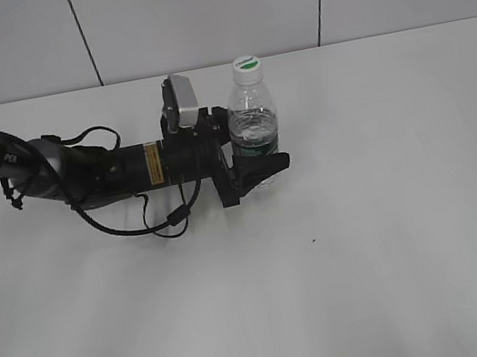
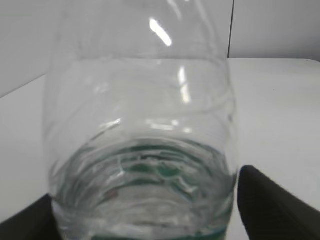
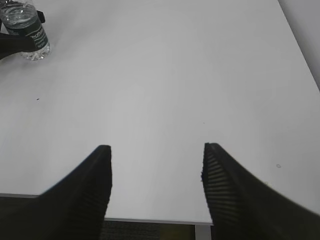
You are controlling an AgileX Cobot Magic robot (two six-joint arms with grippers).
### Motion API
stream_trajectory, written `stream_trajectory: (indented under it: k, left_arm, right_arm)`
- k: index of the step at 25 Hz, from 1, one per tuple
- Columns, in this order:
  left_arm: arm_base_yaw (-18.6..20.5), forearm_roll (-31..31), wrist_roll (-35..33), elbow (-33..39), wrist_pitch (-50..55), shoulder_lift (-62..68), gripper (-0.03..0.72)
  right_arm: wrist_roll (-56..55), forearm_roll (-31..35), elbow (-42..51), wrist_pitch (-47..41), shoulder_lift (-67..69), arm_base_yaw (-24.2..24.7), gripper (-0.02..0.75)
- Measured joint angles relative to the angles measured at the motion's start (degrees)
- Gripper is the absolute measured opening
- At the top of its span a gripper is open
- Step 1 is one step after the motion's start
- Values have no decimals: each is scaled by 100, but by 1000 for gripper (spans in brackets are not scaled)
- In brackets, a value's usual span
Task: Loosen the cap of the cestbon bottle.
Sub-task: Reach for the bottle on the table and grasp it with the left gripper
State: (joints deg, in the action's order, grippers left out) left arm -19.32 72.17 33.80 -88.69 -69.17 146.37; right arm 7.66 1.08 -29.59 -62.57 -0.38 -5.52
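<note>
Your left gripper (image 1: 259, 164) is closing around the lower body of the bottle (image 1: 252, 120), its dark fingers (image 2: 272, 200) on either side at the green label band, with the arm lying low across the table (image 1: 391, 207) from the left. The bottle stands upright, a little right of the table's middle, with water only in its lower part. The cap (image 1: 247, 67) sits on the neck, well above the fingers and free on all sides.

Your right gripper (image 3: 156, 165) hangs spread apart and empty near the front edge of the table, well away from the bottle.

Expect thin, clear plastic that dents under pressure and a light, slippery body, so a low hold on the label looks sensible. Take the cap by its rim with the right gripper from above, squeezing firmly since it is small and smooth
</note>
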Motion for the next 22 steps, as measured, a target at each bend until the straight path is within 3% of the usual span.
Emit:
stream_trajectory:
  k: [13,20,22]
  left_arm:
    - [-5,-6,5,0,0,0,533]
    - [-5,-59,5,0,0,0,410]
    - [-5,-59,5,0,0,0,408]
  right_arm:
    - [0,0,0,0,0,0,443]
    - [0,0,0,0,0,0,443]
    - [0,0,0,0,0,0,443]
